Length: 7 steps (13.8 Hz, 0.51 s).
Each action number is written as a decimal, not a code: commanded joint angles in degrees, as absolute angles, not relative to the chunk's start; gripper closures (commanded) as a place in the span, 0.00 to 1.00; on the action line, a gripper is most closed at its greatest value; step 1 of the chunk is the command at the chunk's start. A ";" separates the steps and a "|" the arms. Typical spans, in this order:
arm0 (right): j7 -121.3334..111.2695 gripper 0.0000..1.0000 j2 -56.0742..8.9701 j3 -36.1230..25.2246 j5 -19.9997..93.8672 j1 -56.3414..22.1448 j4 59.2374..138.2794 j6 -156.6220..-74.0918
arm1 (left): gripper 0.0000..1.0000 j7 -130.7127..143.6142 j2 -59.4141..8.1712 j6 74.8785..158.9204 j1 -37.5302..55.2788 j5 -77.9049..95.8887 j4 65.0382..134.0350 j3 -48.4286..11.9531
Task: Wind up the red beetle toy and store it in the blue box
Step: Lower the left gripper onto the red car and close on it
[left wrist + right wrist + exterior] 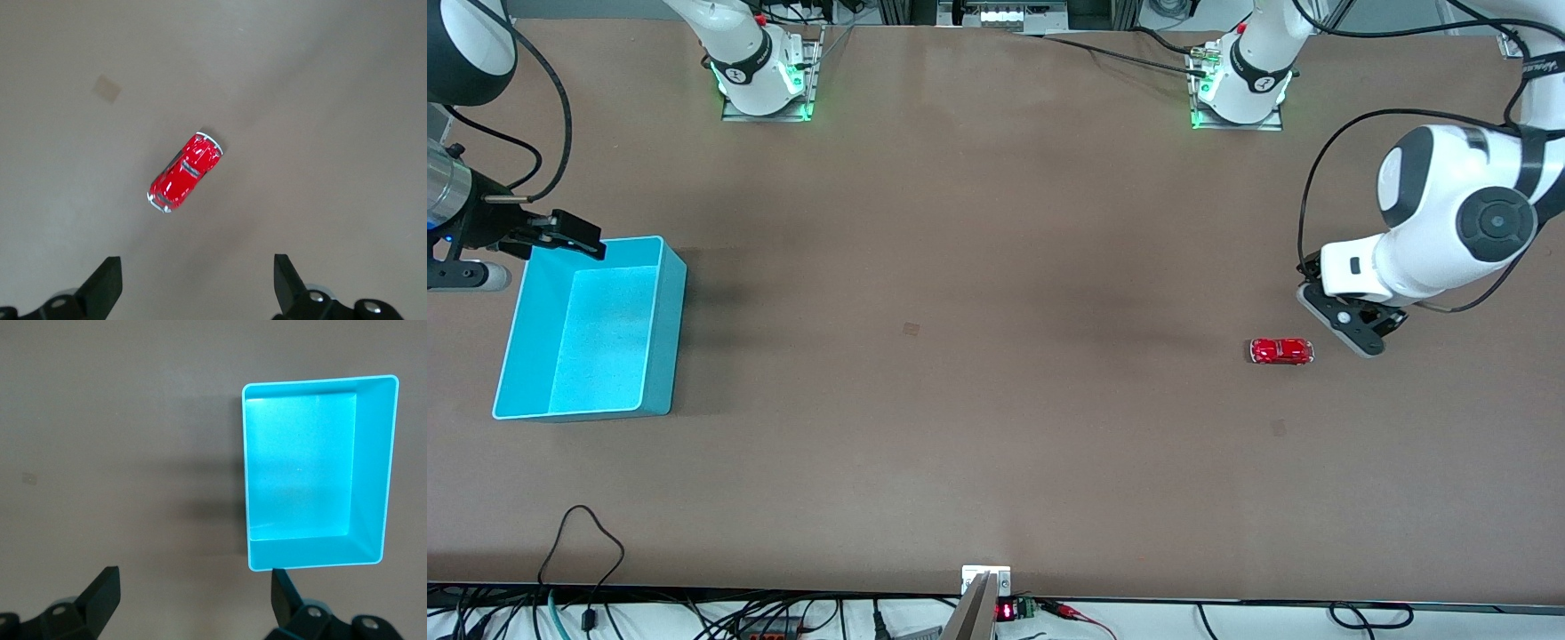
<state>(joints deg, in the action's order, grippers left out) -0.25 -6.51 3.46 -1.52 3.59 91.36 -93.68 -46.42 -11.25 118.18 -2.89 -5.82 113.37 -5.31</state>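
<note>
The red beetle toy (1281,350) stands on the brown table toward the left arm's end, lengthwise across the table. My left gripper (1352,322) hangs in the air just beside it, open and empty. In the left wrist view the toy (185,173) lies ahead of the open left gripper (198,267), not between its fingers. The blue box (667,338) sits at the right arm's end, nothing inside it. My right gripper (574,233) hovers open over the table just off the box's corner nearest the robots' bases. The right wrist view shows the box (370,473) ahead of the open right gripper (193,580).
A small pale mark (911,329) is on the tabletop midway between box and toy; another mark appears past the toy. A loose black cable (578,533) loops onto the table near the camera edge. A small metal fixture (985,582) sits at that edge.
</note>
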 commanded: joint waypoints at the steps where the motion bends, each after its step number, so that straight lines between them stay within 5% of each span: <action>1: -0.88 0.00 -6.86 3.69 -0.97 3.95 90.88 -93.96 | 0.00 -61.81 -12.38 125.39 -3.60 -7.03 116.62 -5.54; 7: -0.88 0.00 -6.86 3.60 -0.97 4.04 90.88 -93.78 | 0.00 -79.01 -15.29 140.44 -5.10 -10.97 124.00 -5.54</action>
<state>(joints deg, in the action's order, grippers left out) -0.25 -6.73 3.46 -1.52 3.59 91.36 -93.85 -76.16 -15.46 137.47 -4.55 -8.00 121.78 -5.26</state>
